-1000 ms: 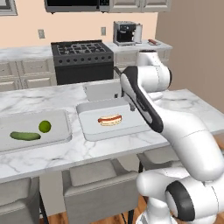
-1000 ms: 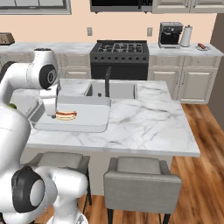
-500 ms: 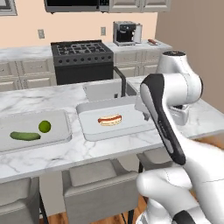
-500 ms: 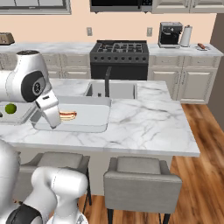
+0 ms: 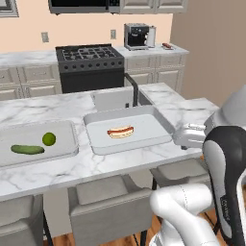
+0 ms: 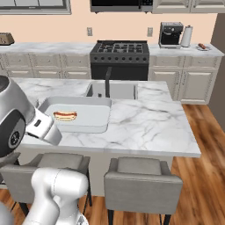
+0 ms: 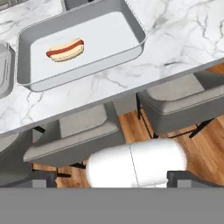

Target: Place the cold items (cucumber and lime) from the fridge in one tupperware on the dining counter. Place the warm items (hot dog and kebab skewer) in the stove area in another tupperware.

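Left base view has the hot dog (image 5: pixel 120 131) lying alone in the middle of one tupperware (image 5: pixel 161 120) on the dining counter (image 5: pixel 72 168), while the cucumber (image 5: pixel 28 149) and lime (image 5: pixel 48 139) sit close together in the other tupperware (image 5: pixel 72 129) to its left. A second ago the arm reached over the hot dog's tray; now it has swung back off the counter's near edge. The gripper's jaws stand wide apart and hold nothing. The stove area (image 5: pixel 89 60) lies behind.
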